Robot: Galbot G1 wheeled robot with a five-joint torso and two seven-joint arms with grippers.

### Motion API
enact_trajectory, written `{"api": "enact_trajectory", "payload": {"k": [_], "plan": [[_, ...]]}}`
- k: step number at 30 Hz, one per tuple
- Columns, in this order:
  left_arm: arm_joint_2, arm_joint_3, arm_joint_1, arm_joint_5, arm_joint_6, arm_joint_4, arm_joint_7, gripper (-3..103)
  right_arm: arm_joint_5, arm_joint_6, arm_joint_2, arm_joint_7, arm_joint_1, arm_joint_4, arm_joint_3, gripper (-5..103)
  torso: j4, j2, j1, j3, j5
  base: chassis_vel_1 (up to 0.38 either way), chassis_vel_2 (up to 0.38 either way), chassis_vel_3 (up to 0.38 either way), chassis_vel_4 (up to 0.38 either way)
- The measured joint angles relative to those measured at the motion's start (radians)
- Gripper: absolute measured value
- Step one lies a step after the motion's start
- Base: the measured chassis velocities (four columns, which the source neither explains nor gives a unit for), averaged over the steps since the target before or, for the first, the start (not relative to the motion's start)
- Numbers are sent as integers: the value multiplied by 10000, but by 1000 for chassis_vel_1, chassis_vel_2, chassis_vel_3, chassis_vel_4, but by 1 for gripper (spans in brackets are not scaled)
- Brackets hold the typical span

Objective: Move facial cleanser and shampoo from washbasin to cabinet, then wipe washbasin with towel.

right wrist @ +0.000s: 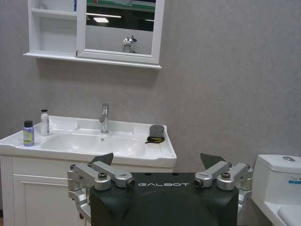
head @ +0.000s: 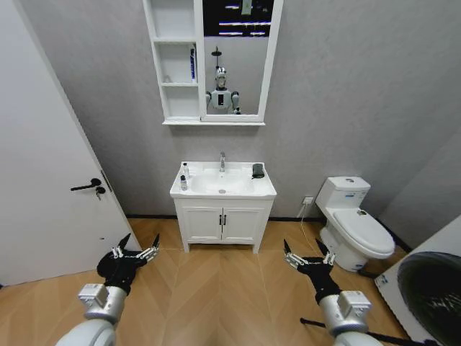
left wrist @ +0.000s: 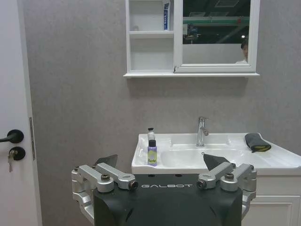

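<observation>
both bottles (head: 184, 176) stand at the basin's (head: 222, 189) left edge, towel (head: 258, 171) at its back right corner, cabinet (head: 176, 61) above. left claw (head: 135, 249) and right claw (head: 308, 254) hang spread and empty, too far off to reach.

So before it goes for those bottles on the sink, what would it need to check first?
1. Left tool open, holding nothing: ok.
2. Right tool open, holding nothing: ok.
3. Two bottles upright on the washbasin left ledge, purple-labelled bottle and white bottle: ok.
4. Which one is cleanser, which shampoo: cannot tell.
5. Within reach of the washbasin: probably not ok, bare floor lies between.
6. Towel waiting beside the tap: ok.
</observation>
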Motion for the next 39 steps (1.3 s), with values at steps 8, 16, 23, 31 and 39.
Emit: {"api": "enact_trajectory", "payload": {"k": [8, 16, 23, 31, 39], "plan": [[-57, -8, 50, 139, -59, 7, 19, 100, -3, -10, 2, -200, -17, 22, 33, 100, 0, 1, -1, 0, 0, 0, 0, 0, 0], [-70, -14, 72, 152, -87, 5, 51, 100, 10, 12, 46, -212, -62, 25, 57, 100, 0, 1, -5, -1, 0, -46, 51, 59, -56], [-109, 9, 84, 190, -122, 26, 76, 100, 18, 33, 53, -214, -83, 21, 47, 100, 0, -2, 1, 1, -1, -173, 189, 177, -193], [-133, -3, 88, 191, -157, 56, 83, 100, 23, 35, 44, -242, -84, -13, 37, 100, -1, -2, 2, 1, 1, -256, 243, 266, -255], [-207, -1, 133, 204, -221, 101, 91, 100, 22, 45, 53, -276, -108, -50, 35, 100, 3, -2, 2, 2, 6, -346, 348, 358, -354]]}}
